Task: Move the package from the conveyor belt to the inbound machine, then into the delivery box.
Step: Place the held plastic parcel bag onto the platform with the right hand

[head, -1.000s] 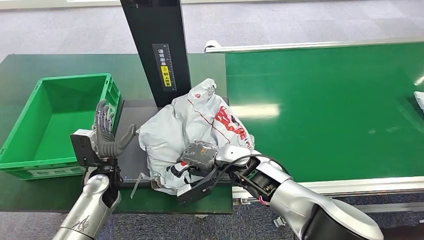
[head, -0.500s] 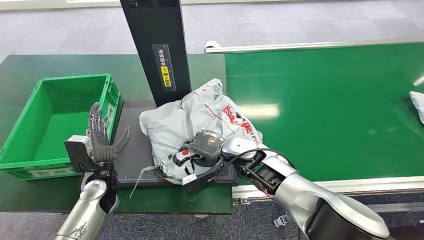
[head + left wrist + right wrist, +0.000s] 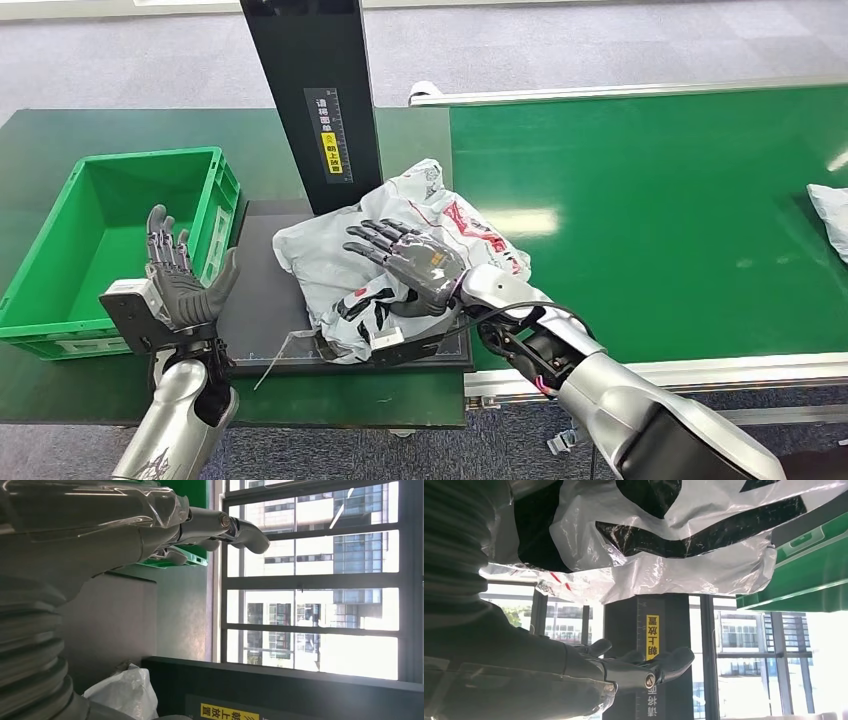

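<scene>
The package, a crumpled grey bag with red print, lies on the inbound machine's dark plate beside its black post. My right hand hovers over it, fingers spread, holding nothing. My left hand stands open-fingered by the green delivery box.

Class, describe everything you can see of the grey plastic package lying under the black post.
The package is a crumpled, glossy grey-white plastic mailer with red lettering on top and black markings near its front edge. It lies slack on the dark platform of the inbound machine, at the foot of the black post, between the green crate and the conveyor belt. The right hand is over it, fingers spread; contact cannot be confirmed.
</scene>
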`<state>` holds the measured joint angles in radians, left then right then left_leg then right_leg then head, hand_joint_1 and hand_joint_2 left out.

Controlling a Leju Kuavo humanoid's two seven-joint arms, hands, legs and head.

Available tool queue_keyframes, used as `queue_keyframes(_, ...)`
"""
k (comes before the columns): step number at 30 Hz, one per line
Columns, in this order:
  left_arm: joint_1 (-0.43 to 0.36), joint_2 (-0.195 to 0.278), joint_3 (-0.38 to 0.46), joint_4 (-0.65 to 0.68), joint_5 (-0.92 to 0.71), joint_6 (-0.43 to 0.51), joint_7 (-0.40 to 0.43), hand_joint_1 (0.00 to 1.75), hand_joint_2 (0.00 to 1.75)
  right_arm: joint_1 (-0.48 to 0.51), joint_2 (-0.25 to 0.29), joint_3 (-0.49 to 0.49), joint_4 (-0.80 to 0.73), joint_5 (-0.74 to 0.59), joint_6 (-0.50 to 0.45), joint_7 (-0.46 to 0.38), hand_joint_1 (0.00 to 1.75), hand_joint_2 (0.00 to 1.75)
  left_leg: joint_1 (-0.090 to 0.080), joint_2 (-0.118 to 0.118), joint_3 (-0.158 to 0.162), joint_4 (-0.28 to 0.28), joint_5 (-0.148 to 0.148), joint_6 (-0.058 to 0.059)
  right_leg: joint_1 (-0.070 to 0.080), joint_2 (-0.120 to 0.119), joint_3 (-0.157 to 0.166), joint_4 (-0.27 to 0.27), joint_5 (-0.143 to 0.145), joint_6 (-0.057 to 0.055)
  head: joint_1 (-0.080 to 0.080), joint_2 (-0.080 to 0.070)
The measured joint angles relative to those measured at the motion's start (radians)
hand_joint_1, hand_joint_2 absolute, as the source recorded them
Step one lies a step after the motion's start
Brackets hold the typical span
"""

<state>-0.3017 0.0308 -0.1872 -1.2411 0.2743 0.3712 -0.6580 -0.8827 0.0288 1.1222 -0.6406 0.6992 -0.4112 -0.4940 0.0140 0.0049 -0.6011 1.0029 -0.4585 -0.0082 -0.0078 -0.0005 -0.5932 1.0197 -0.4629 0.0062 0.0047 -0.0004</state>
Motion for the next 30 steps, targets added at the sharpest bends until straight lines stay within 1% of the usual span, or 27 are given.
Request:
queue_keyframes(3, 0.002, -0.002, 0.001, -0.003, 0.005, 0.006, -0.004, 0.0, 1.75, 0.005, -0.001, -0.009, -0.004, -0.004, -0.013, -0.004, 0.0, 1.75, 0.0, 0.0, 0.0, 0.0, 0.0, 0.0, 0.0, 0.0, 0.0, 0.0, 0.0, 0.0, 0.0, 0.0)
queue_keyframes(6, 0.005, -0.008, 0.01, -0.012, 0.017, 0.034, -0.022, 0.0, 1.75, 0.022, 0.003, -0.04, -0.019, -0.02, -0.057, -0.017, 0.0, 1.75, 0.0, 0.0, 0.0, 0.0, 0.0, 0.0, 0.0, 0.0, 0.0, 0.0, 0.0, 0.0, 0.0, 0.0)
queue_keyframes(10, 0.01, -0.019, 0.027, -0.041, 0.018, 0.088, -0.038, 0.0, 1.75, 0.056, 0.027, -0.121, -0.059, -0.043, -0.11, -0.034, 0.0, 1.75, 0.0, 0.0, -0.001, 0.0, 0.0, 0.0, 0.0, 0.0, -0.001, 0.0, 0.0, 0.0, 0.0, 0.0)
queue_keyframes(12, 0.013, -0.028, 0.035, -0.056, 0.017, 0.091, -0.039, 0.0, 1.75, 0.079, 0.033, -0.17, -0.093, -0.073, -0.124, -0.057, 0.0, 1.75, 0.0, 0.0, -0.001, 0.0, 0.0, 0.0, 0.0, 0.0, -0.001, 0.0, 0.0, 0.0, 0.0, 0.0)
queue_keyframes(13, 0.014, -0.032, 0.037, -0.061, 0.011, 0.084, -0.038, 0.0, 1.75, 0.096, 0.034, -0.198, -0.115, -0.11, -0.121, -0.079, 0.0, 1.75, 0.0, 0.0, -0.001, 0.0, 0.0, 0.0, 0.0, 0.0, -0.001, 0.0, 0.0, 0.0, 0.0, 0.0)
queue_keyframes(14, 0.015, -0.036, 0.036, -0.064, -0.002, 0.072, -0.032, 0.0, 1.75, 0.116, 0.034, -0.23, -0.141, -0.17, -0.102, -0.108, 0.0, 1.75, 0.0, 0.0, -0.001, 0.0, 0.0, 0.0, 0.0, 0.0, -0.001, 0.0, 0.0, 0.0, 0.0, 0.0)
queue_keyframes(16, 0.016, -0.04, 0.02, -0.064, -0.051, 0.048, -0.006, 0.0, 1.75, 0.168, 0.033, -0.307, -0.206, -0.345, -0.015, -0.164, 0.0, 1.75, 0.0, -0.001, -0.001, 0.0, 0.0, 0.0, 0.0, 0.0, -0.001, 0.0, 0.0, 0.0, 0.0, 0.0)
queue_keyframes(18, 0.016, -0.045, -0.004, -0.06, -0.096, 0.039, 0.016, 0.0, 1.75, 0.213, 0.03, -0.381, -0.268, -0.484, 0.073, -0.19, 0.08, 1.75, -0.001, -0.001, -0.001, 0.0, 0.0, 0.0, -0.001, 0.0, -0.001, 0.0, 0.0, 0.0, 0.0, 0.0)
queue_keyframes(20, 0.015, -0.052, -0.023, -0.053, -0.115, 0.038, 0.023, 0.0, 1.75, 0.242, 0.026, -0.44, -0.314, -0.532, 0.11, -0.196, 0.1, 1.75, -0.001, 0.0, -0.001, 0.0, 0.0, 0.0, -0.001, 0.0, -0.001, 0.0, 0.0, 0.0, 0.0, 0.0)
queue_keyframes(21, 0.015, -0.055, -0.031, -0.05, -0.121, 0.035, 0.025, 0.0, 1.75, 0.252, 0.025, -0.465, -0.331, -0.547, 0.127, -0.189, 0.06, 1.75, -0.001, 0.001, -0.001, 0.0, 0.0, 0.0, -0.001, 0.0, -0.001, 0.0, 0.0, 0.0, 0.0, 0.0)
queue_keyframes(23, 0.015, -0.06, -0.047, -0.044, -0.139, 0.024, 0.036, 0.0, 1.75, 0.261, 0.029, -0.505, -0.342, -0.596, 0.186, -0.141, 0.0, 1.75, -0.001, 0.001, -0.001, 0.0, 0.0, 0.0, -0.001, 0.0, -0.001, 0.0, 0.0, 0.0, 0.0, 0.0)
queue_keyframes(25, 0.014, -0.065, -0.064, -0.038, -0.161, 0.008, 0.057, 0.0, 1.75, 0.257, 0.039, -0.543, -0.326, -0.688, 0.291, -0.062, 0.0, 1.75, -0.001, 0.0, -0.001, 0.0, 0.0, 0.0, -0.001, 0.0, -0.002, 0.0, 0.0, 0.0, 0.0, 0.0)
queue_keyframes(28, 0.007, -0.08, -0.092, -0.027, -0.196, -0.007, 0.094, 0.0, 1.75, 0.24, 0.062, -0.615, -0.263, -0.893, 0.486, 0.023, 0.0, 1.75, -0.001, 0.0, -0.001, 0.0, 0.0, 0.0, -0.001, 0.0, -0.002, 0.0, 0.0, 0.0, 0.0, 0.0)
queue_keyframes(30, -0.001, -0.092, -0.107, -0.02, -0.215, -0.009, 0.113, 0.0, 1.75, 0.227, 0.079, -0.669, -0.219, -1.022, 0.57, 0.076, 0.0, 1.75, -0.001, 0.0, -0.001, 0.0, 0.0, 0.0, -0.001, 0.0, -0.001, 0.0, 0.0, 0.0, 0.0, 0.0)
